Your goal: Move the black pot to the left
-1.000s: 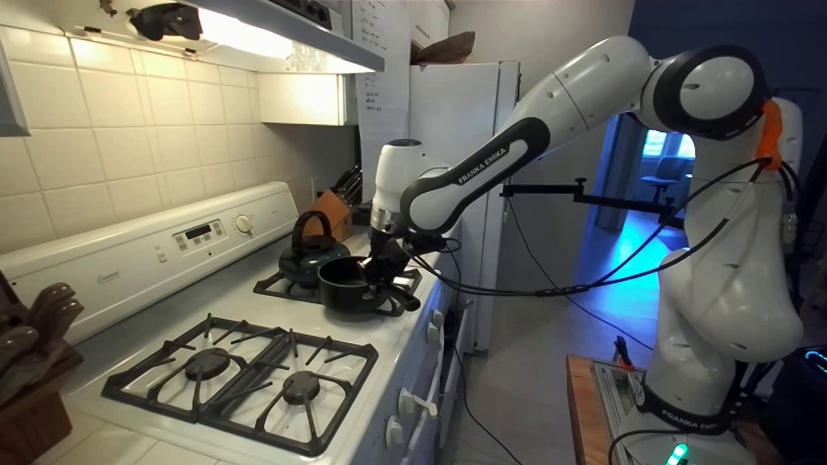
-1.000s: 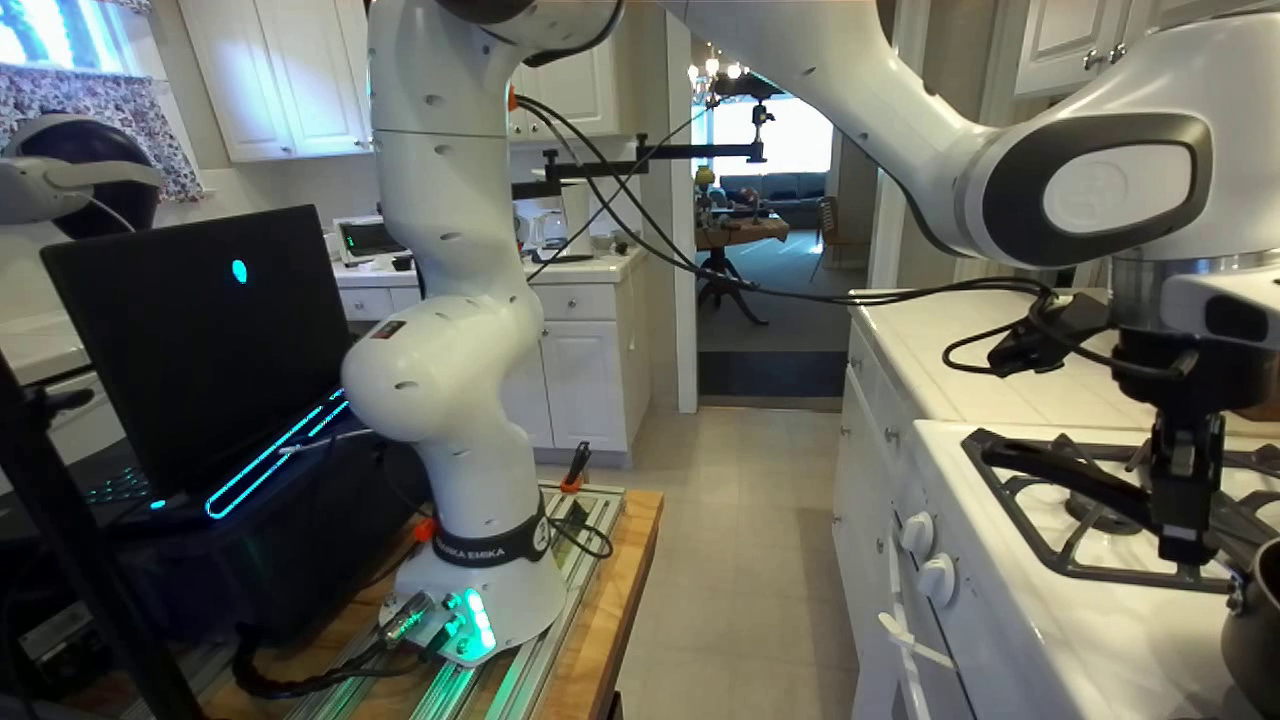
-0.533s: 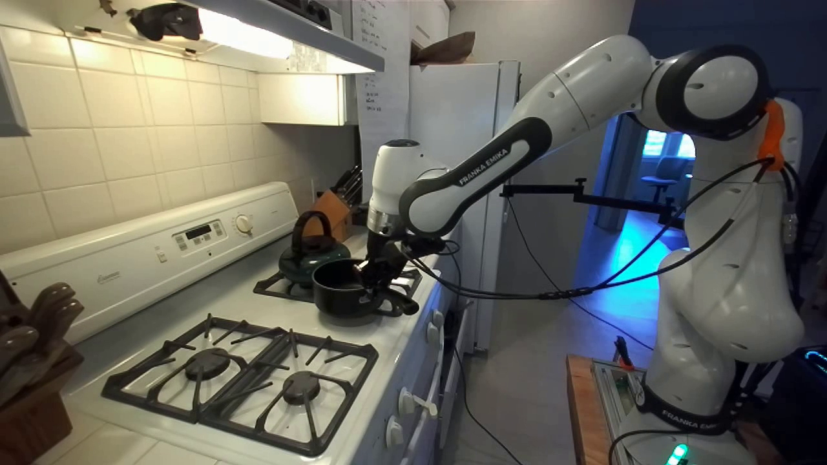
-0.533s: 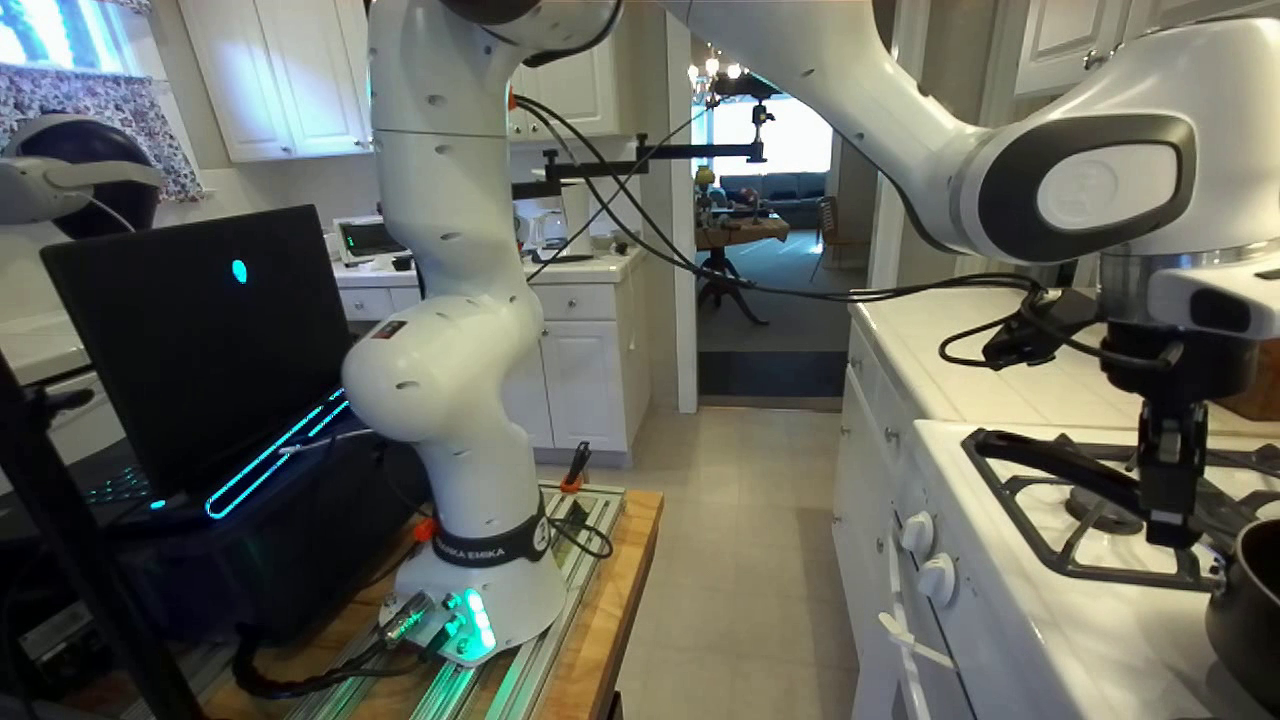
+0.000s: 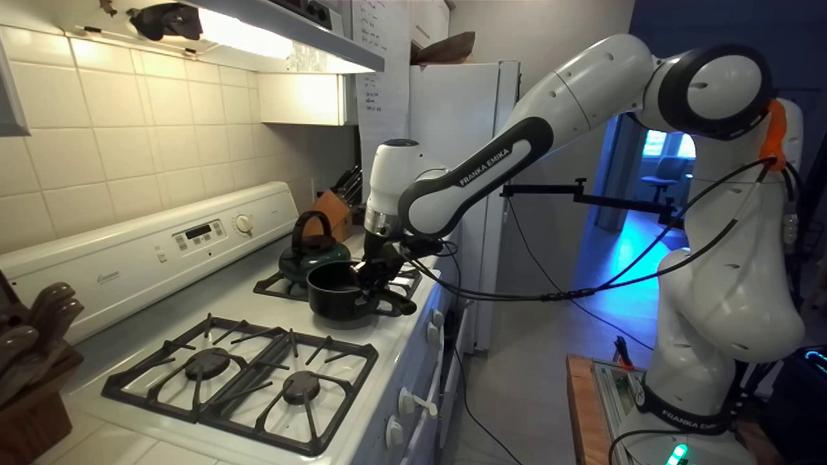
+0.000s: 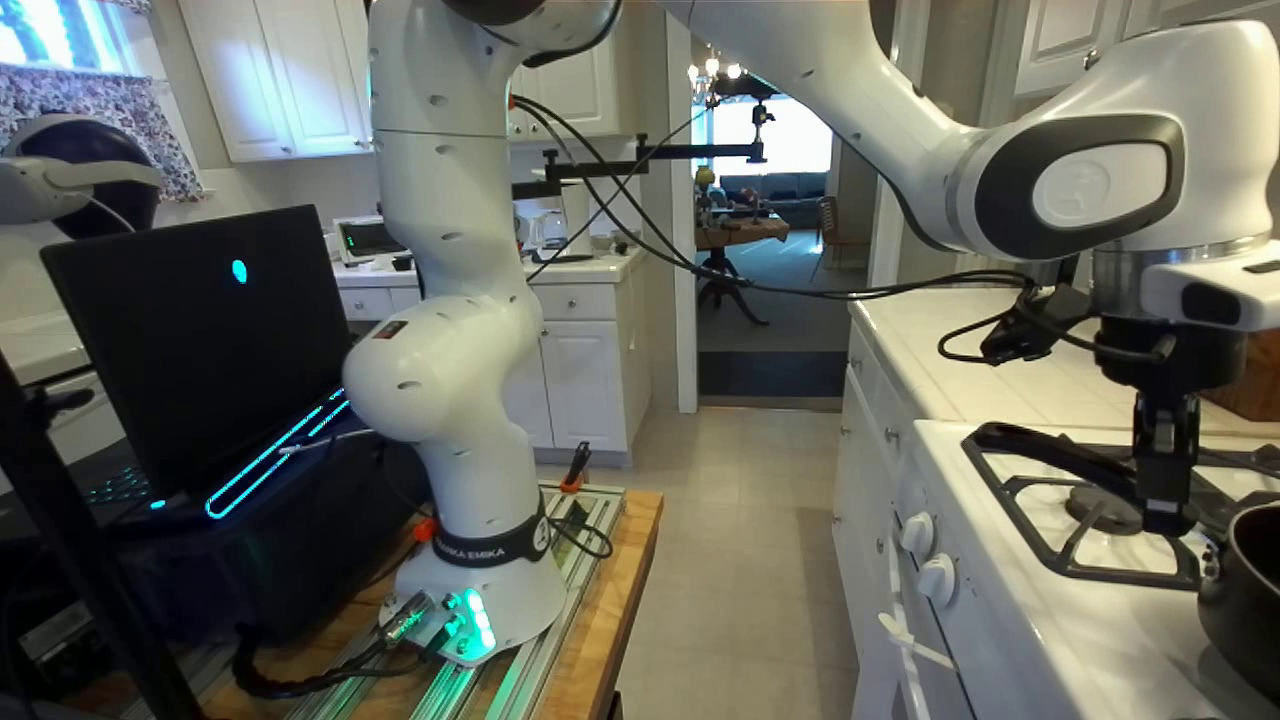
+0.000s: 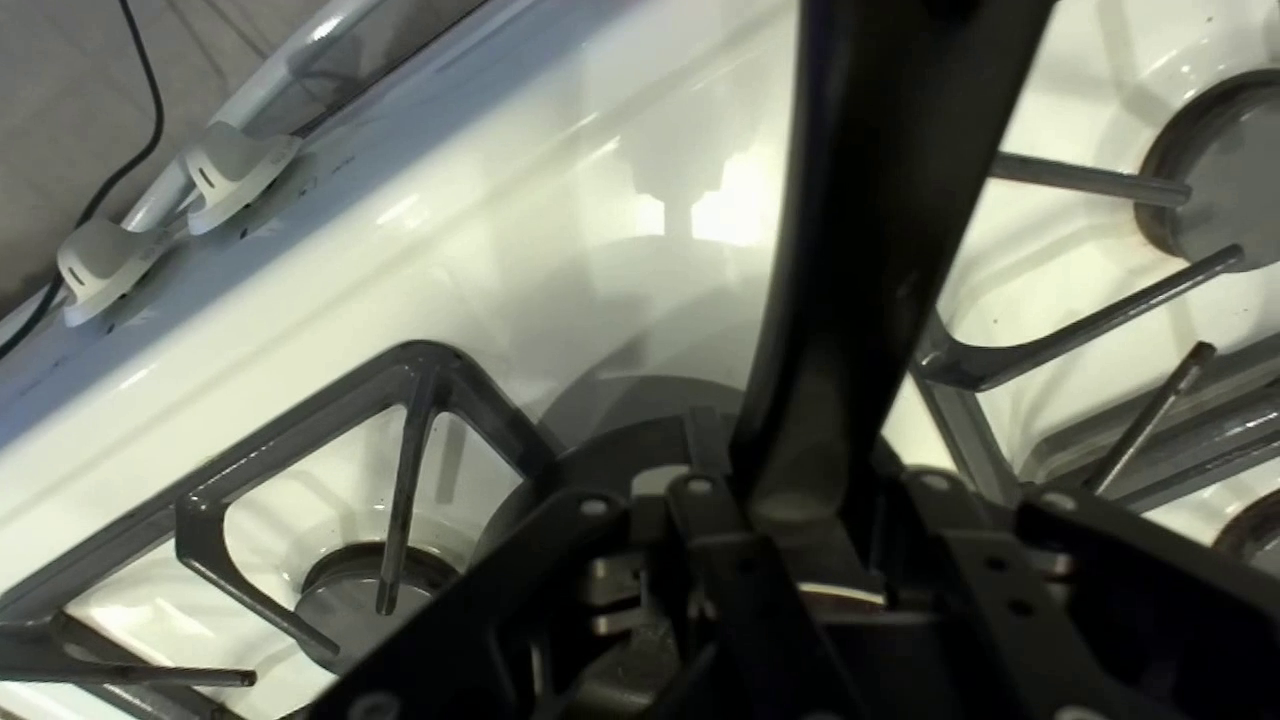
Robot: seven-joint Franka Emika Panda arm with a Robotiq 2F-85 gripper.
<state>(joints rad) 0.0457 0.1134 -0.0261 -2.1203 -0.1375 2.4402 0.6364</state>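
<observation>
Jaws clamped on the long, curved handle [image 6: 1060, 455] of the black pot [image 5: 333, 301], round and smooth-sided

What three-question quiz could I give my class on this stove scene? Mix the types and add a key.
1. Fill the gap: the claw grips the pot by its ____.
2. True or false: the kettle stands on a grate.
3. Count: how many knobs show in the wrist view?

Key: 1. handle; 2. true; 3. two.
</observation>
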